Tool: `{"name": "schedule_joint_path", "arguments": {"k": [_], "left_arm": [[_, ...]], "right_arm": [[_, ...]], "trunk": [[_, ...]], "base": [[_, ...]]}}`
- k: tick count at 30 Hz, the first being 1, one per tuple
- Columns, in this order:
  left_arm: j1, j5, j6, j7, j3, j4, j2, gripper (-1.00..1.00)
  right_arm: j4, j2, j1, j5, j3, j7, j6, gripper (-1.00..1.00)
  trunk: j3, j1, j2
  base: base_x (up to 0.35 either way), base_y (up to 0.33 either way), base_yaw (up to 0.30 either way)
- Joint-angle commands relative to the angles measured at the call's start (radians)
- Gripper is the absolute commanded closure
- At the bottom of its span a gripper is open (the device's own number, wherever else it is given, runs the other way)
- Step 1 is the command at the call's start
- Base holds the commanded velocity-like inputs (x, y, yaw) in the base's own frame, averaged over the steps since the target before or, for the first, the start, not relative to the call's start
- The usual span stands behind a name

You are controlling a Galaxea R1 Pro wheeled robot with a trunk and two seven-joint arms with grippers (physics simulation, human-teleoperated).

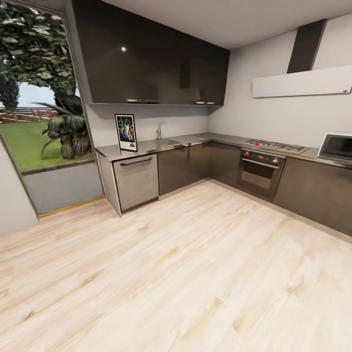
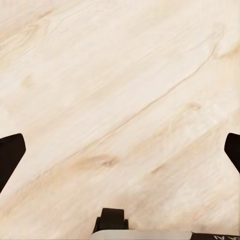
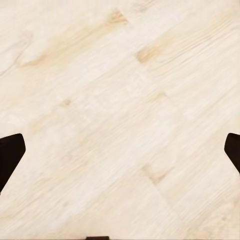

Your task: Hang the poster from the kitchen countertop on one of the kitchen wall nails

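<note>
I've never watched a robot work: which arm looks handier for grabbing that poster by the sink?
Probably the left. The poster stands on the kitchen countertop toward the head view's left, the left arm's side. Both grippers, left and right, are open over floor, still far away.

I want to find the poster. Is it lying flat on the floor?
No, the poster stands upright on the kitchen countertop, near the tap.

Bright, even daylight — soft blur, faint shadows

The poster (image 1: 126, 132) is too far off for me to read its words. The microwave (image 1: 336, 146) is cut off at the picture's edge. My left pincer (image 2: 120, 150) and right pincer (image 3: 120, 150) show just dark finger bits at the edges.
</note>
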Motion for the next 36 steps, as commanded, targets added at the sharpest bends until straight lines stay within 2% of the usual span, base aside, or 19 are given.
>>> {"name": "schedule_joint_path", "arguments": {"k": [1, 25, 36], "left_arm": [[0.0, 0.0, -0.001, 0.0, 0.003, -0.001, -0.001, -1.0], [0.0, 0.0, -0.002, 0.0, 0.003, -0.001, -0.001, -1.0], [0.0, 0.0, -0.001, 0.0, 0.003, -0.001, -0.001, -1.0]], "right_arm": [[0.001, 0.0, -0.001, 0.006, 0.001, -0.005, -0.002, -1.0], [0.001, 0.005, -0.001, 0.006, 0.001, -0.026, -0.003, -1.0], [0.001, 0.004, -0.001, 0.006, 0.001, -0.024, -0.002, -1.0]], "trunk": [[-0.001, 0.001, 0.0], [-0.008, 0.001, 0.0], [-0.009, 0.001, 0.0]], "base": [[0.312, -0.16, 0.246], [0.317, -0.113, 0.274], [0.323, -0.085, 0.045]]}}
